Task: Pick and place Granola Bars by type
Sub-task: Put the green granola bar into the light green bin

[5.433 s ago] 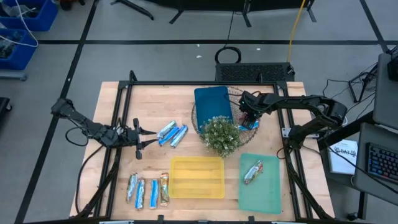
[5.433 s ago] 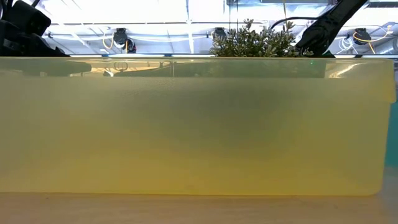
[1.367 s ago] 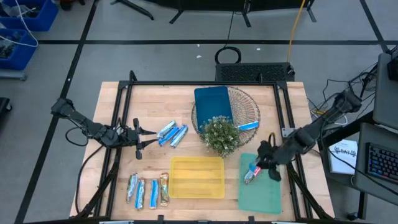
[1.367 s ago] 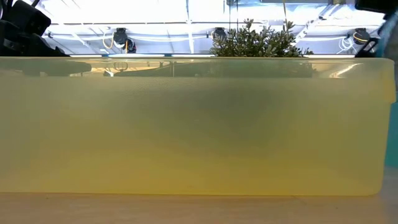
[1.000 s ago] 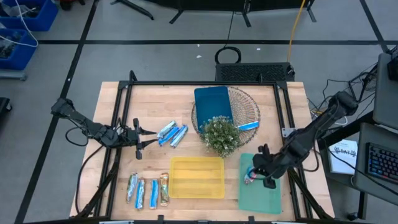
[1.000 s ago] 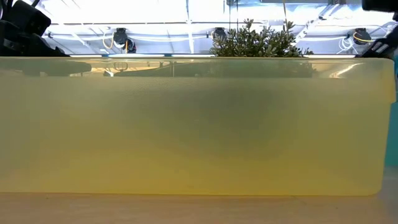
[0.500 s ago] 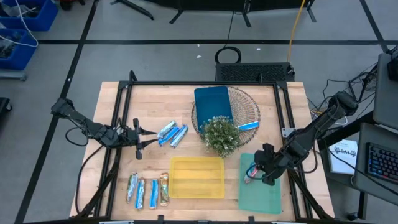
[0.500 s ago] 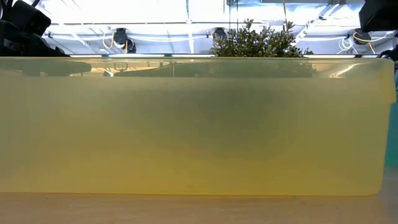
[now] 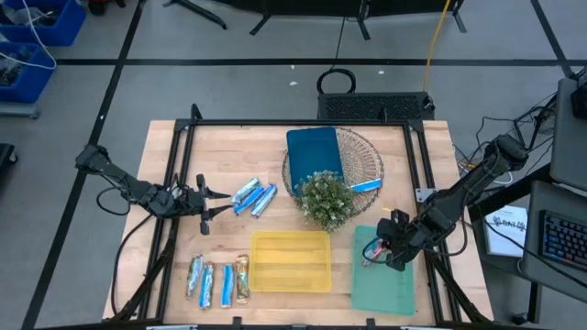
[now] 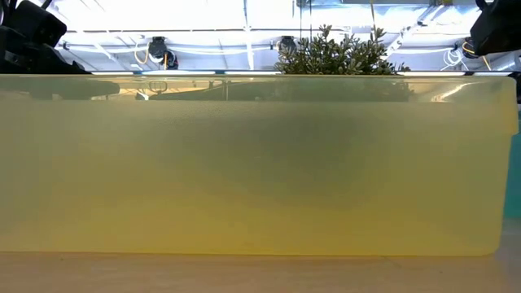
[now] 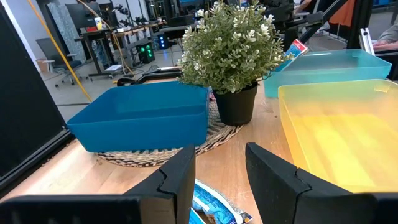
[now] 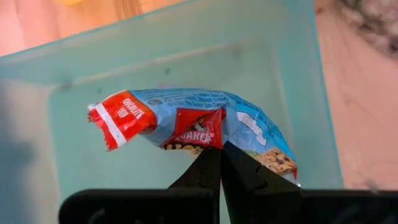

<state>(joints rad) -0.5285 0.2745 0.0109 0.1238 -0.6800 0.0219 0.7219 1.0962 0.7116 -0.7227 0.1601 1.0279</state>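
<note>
Right end effector clamps a blue-red granola bar over the teal tray; yellow tray holds nothing.

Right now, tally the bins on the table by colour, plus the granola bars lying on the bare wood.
Blue bin: 1
Yellow bin: 1
Teal-green bin: 1
Granola bars on the bare wood: 7 (three at mid-left, a row of four at front-left)
Total: 10

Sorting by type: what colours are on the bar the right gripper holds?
Light blue with red; the right wrist view shows the bar best.
</note>
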